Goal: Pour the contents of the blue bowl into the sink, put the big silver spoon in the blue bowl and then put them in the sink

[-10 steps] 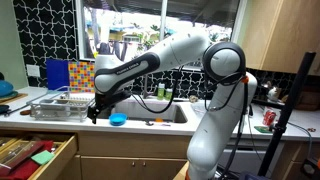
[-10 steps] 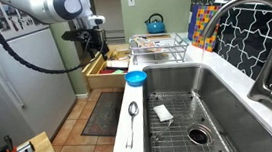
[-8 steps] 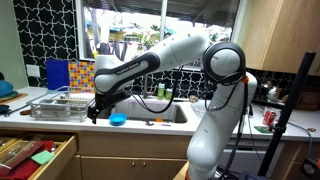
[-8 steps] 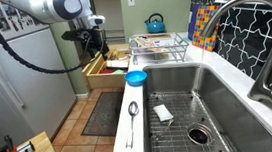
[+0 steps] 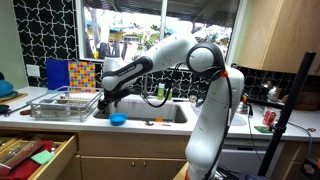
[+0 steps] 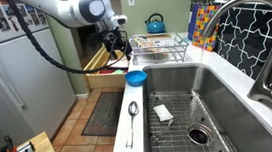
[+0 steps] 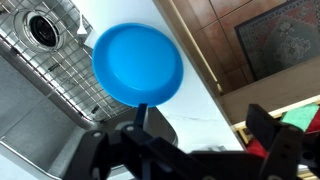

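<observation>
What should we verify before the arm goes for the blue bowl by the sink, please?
1. The black pincer open: ok.
2. The small round bright-blue bowl upright on the white counter beside the stainless-steel sink: ok.
3. The pincer at the bowl's rim: not ok, apart from it.
4. The bowl's contents: cannot tell; the wrist view shows only blue.
5. The big silver spoon lying free on the counter: ok.

Exterior views frontal afar and close along the sink (image 6: 177,79); wrist view above shared blue bowl (image 7: 138,62).
</observation>
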Motion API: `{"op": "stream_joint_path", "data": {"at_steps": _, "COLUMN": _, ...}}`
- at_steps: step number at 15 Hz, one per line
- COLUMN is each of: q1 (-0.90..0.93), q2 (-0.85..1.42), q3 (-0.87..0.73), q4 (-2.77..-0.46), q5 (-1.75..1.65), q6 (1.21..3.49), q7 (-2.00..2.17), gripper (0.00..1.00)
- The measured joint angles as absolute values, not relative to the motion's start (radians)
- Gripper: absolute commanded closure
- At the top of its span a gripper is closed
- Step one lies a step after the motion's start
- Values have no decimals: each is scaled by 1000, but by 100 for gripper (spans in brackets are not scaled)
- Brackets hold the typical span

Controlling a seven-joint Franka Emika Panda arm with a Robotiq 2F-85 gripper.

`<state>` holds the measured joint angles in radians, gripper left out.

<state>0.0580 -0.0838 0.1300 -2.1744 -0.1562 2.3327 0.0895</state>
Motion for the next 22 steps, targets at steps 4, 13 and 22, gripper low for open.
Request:
{"op": "stream_joint_path", "data": {"at_steps": 4, "q1": 24, "q2": 10, "q3": 65, "q4": -2119, "q5": -159, "q6": 2332, "q7": 89, "gripper": 0}}
{"op": "stream_joint_path", "data": {"at_steps": 13, "q1": -7, "q2": 73, "q3": 10, "q4": -2107, "q5": 33, "q6": 2327, "q7": -27, "gripper": 0}}
{"op": "stream_joint_path", "data": {"at_steps": 22, "q1": -39, "q2": 96, "q3": -19, "q4": -2134, "q5": 108, "q6": 2333, "q7": -59, "gripper": 47}}
